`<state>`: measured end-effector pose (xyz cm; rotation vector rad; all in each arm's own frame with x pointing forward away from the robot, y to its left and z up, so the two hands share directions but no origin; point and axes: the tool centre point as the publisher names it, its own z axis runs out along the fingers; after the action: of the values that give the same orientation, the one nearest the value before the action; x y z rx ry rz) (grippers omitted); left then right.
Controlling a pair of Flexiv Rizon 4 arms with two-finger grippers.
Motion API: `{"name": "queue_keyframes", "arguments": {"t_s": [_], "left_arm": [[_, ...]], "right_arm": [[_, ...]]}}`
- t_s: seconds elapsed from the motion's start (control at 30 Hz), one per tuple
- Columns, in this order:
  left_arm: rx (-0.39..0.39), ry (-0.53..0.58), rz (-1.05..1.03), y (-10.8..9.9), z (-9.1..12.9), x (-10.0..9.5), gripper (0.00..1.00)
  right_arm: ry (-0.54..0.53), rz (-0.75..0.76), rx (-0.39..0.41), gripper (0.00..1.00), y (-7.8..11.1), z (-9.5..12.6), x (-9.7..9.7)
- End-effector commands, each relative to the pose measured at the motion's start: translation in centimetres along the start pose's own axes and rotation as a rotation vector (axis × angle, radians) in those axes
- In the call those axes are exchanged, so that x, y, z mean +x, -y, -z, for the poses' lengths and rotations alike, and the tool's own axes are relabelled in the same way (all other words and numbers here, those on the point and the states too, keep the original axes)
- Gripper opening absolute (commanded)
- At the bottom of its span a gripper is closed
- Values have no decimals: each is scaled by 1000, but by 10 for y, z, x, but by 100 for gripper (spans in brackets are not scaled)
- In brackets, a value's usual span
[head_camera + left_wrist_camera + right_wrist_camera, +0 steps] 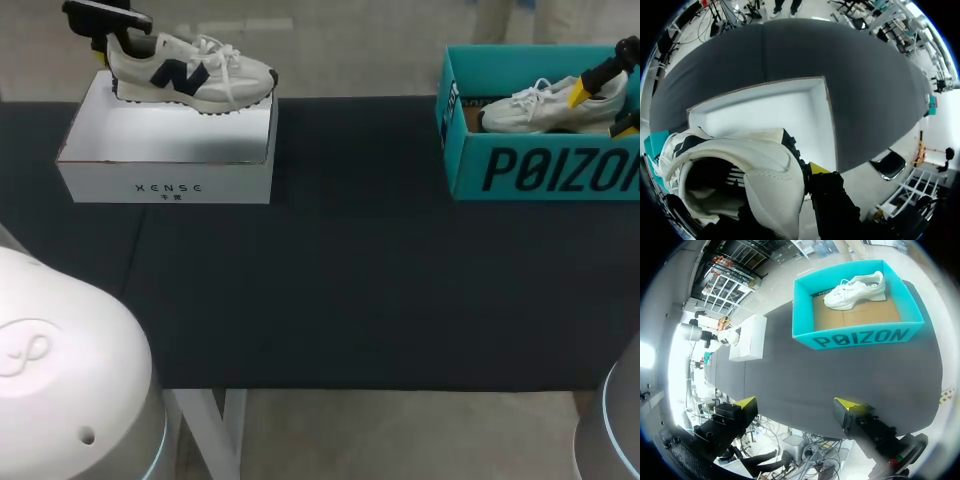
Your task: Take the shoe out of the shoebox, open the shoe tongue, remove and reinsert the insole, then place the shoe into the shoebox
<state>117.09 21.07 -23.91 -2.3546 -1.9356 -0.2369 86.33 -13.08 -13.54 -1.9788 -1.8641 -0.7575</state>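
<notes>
The tabletop [350, 300] is covered in dark, matt cloth. The white box [240, 183] is smooth matt card with raw brown edges along its rim. The teal box [860, 336] is smooth printed card outside and bare brown cardboard on its floor. The cream shoe [770, 175] has a smooth, leather-like heel panel. The white shoe [855, 288] looks smooth, with woven laces.

Two shoes [190, 75] [530, 108], two shoeboxes [165, 185] [540, 170], one table [350, 280]

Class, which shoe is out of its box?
The navy-marked shoe, held by the left gripper over the white box; the white shoe lies inside the teal box.
</notes>
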Motion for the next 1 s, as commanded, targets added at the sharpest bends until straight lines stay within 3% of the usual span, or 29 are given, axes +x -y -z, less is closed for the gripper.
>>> {"name": "queue_keyframes", "arguments": {"t_s": [0.03, 0.17, 0.33, 0.57, 1.0], "left_arm": [[10, -3, -21, -5, -23, 1, 0], [5, -4, 7, -4, -42, -1, 0], [-66, -14, 19, 6, -58, 2, 0], [-5, 3, 18, 9, -74, 13, 0], [17, -36, 41, 19, -105, 25, 0]], "right_arm": [[1, 0, 2, 100, -1, 0, 0], [1, 0, 2, 100, -1, 0, 0], [1, 0, 2, 100, -1, 0, 0], [1, 0, 2, 100, -1, 0, 0], [1, 0, 2, 100, -1, 0, 0]]}}
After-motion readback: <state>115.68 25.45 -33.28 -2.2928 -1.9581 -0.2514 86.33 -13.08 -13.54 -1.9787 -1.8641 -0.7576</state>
